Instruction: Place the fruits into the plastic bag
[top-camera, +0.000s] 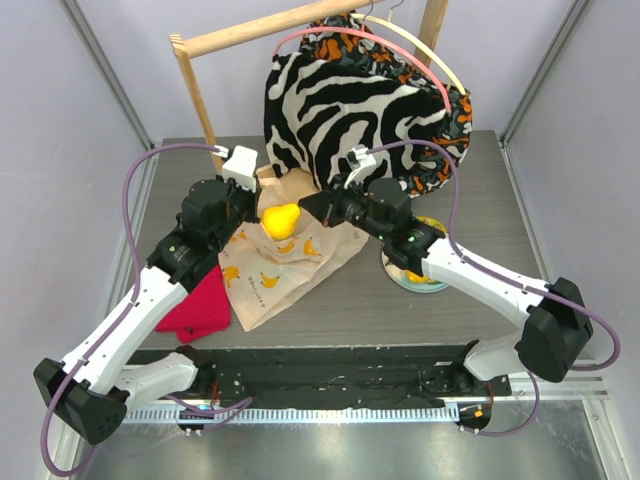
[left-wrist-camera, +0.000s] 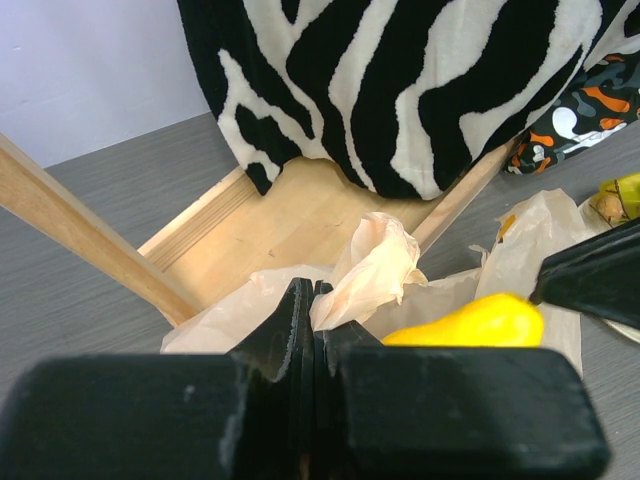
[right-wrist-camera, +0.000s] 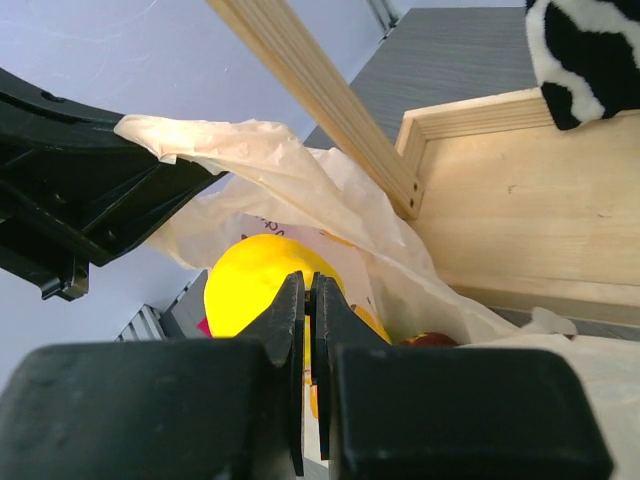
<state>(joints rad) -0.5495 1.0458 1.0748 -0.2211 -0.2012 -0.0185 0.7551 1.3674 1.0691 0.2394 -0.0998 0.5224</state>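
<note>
Yellow pear (top-camera: 281, 220) at plastic bag (top-camera: 270, 285) mouth; left gripper (left-wrist-camera: 313, 296) clamps bag film, right gripper (right-wrist-camera: 308, 292) closed; fruits (left-wrist-camera: 612, 200) on right plate (top-camera: 425, 283) not yet bagged.

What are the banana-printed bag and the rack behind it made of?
The bag looks like thin, translucent cream plastic film: it crinkles and bunches where the left gripper pinches it. The rack looks like bare, matte pale wood, with grain lines showing.

White arms (top-camera: 130, 320), black joints (top-camera: 550, 335), purple cables (top-camera: 130, 205)
</note>
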